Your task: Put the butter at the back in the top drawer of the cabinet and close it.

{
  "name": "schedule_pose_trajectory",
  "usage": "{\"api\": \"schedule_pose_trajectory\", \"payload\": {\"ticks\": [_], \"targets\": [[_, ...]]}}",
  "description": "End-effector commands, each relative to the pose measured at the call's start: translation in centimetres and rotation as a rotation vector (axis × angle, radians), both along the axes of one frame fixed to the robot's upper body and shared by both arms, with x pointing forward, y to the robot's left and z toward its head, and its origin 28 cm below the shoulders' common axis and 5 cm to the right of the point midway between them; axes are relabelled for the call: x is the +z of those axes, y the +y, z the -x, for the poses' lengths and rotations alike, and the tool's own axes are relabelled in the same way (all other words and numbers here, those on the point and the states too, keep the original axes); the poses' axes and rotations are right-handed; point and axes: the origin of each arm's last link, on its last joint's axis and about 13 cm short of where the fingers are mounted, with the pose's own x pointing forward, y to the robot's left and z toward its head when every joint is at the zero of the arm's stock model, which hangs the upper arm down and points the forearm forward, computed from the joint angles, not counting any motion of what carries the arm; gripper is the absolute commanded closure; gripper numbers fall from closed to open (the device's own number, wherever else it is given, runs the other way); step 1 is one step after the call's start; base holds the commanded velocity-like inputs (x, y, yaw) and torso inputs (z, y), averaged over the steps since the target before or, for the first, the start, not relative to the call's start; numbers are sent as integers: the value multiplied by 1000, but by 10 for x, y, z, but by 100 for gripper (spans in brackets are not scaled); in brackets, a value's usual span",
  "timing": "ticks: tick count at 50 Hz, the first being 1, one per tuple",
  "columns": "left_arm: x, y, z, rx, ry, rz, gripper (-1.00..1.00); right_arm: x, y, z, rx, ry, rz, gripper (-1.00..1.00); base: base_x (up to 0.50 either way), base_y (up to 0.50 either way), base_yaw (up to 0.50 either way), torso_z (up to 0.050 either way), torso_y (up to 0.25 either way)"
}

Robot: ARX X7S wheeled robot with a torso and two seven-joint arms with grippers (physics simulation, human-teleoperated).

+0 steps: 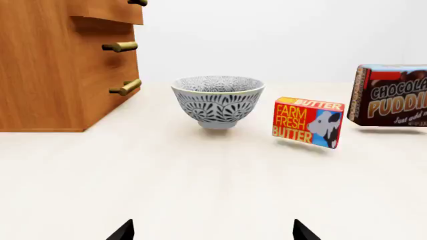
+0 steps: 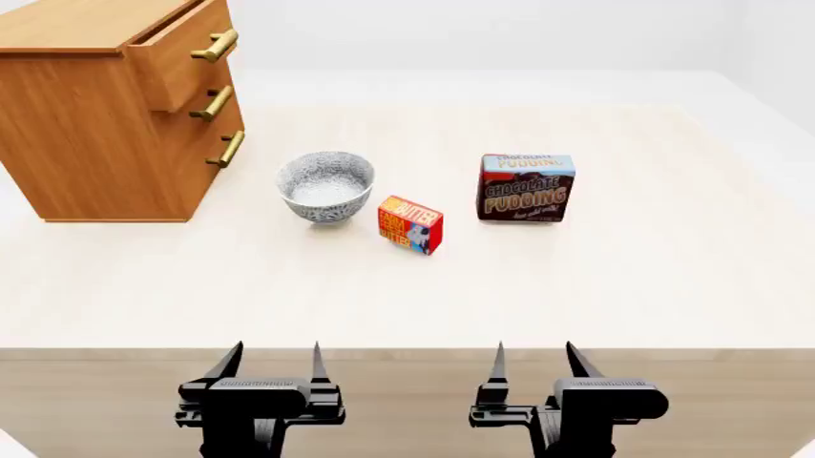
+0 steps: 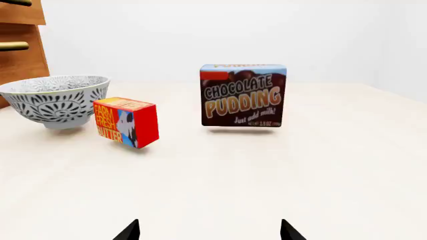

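the small red, orange and yellow rectangular butter carton [image 2: 410,224] reads "farm fresh butter" in yellow letters on its red face, with a blue patch bearing a black-and-white figure beside the words; it stands on edge on the pale table [image 2: 612,286], its long axis running level and angled across the head view, the printed face turned toward the robot. it sits just beside the grey-white patterned ceramic bowl [image 2: 326,185], between that bowl and the larger brown-and-blue box [image 2: 526,187] lettered "chocolate pudding", which stands upright. the boxy light-brown wooden cabinet [image 2: 90,143] stands at the far left, and its top drawer [image 2: 172,57] with a brass bar handle juts out, partly open. the left gripper [image 2: 273,361] and right gripper [image 2: 533,359] hover at the near table edge, both spread apart and holding nothing.
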Motion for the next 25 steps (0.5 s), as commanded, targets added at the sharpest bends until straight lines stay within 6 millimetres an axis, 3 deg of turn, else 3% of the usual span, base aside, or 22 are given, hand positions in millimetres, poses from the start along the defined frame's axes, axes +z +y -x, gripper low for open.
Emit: {"api": "schedule_pose_trajectory", "payload": {"ticks": [1, 10, 25], "targets": [[0, 0, -1, -1, -1, 1, -100, 0, -1, -1, -3, 5, -4, -100, 0, 0, 0, 0, 0], [1, 0, -4, -16, 8, 27, -100, -3, -2, -6, 2, 23, -18, -100, 0, 22, 0, 0, 0], [1, 1, -4, -15, 10, 32, -100, -5, -2, -6, 0, 30, -16, -100, 0, 500, 0, 0, 0]]}}
